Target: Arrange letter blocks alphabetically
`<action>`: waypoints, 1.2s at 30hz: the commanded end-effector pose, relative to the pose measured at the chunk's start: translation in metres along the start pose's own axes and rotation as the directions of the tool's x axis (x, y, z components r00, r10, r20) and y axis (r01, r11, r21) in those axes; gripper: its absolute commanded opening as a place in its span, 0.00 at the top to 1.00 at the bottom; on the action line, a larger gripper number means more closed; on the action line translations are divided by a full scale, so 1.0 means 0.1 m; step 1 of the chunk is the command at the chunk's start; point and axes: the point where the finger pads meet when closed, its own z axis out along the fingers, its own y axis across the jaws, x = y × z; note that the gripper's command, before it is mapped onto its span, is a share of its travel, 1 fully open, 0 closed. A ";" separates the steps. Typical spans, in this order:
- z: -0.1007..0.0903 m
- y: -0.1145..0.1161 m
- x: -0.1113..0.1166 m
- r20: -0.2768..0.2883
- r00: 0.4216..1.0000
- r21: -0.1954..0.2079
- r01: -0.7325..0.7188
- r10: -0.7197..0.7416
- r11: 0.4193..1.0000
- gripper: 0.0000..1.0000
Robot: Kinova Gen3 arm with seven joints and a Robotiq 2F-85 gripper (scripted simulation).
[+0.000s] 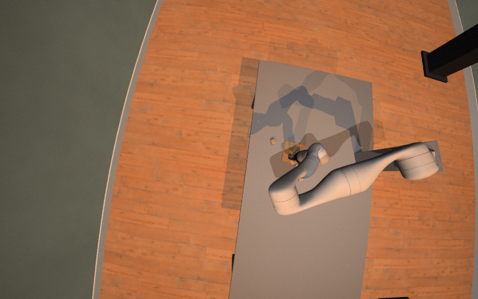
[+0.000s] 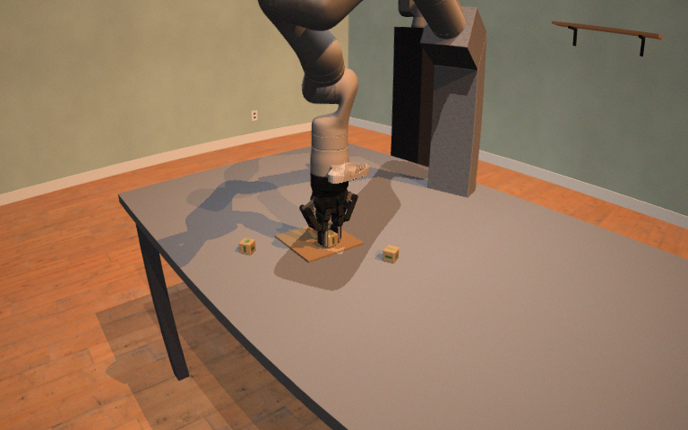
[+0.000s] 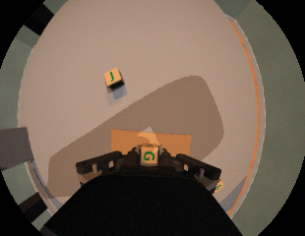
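table (image 2: 497,319) edge near mat (image 2: 296,245); tool (image 2: 329,238) grips g block (image 3: 149,155).

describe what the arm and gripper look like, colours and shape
The arm is made of smooth, rounded links in a pale beige-grey, with thin seam lines at the joints and no visible cables. A light bracket-like piece juts from the wrist above a black collar. The gripper is black, with chunky linked fingers. No markings can be made out.
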 end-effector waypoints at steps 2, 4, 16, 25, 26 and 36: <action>0.00 0.00 0.00 0.000 1.000 -0.001 0.000 0.000 1.000 0.79; 0.00 0.00 0.00 0.000 1.000 -0.001 0.000 0.000 1.000 0.79; 0.02 0.00 0.00 0.000 1.000 -0.001 0.000 0.000 1.000 0.79; 0.04 0.00 0.00 0.000 1.000 -0.001 0.000 0.000 1.000 0.79; 0.04 0.00 0.00 0.000 1.000 -0.001 0.000 0.000 1.000 0.79; 0.04 0.00 0.00 0.000 1.000 -0.001 0.000 0.000 1.000 0.79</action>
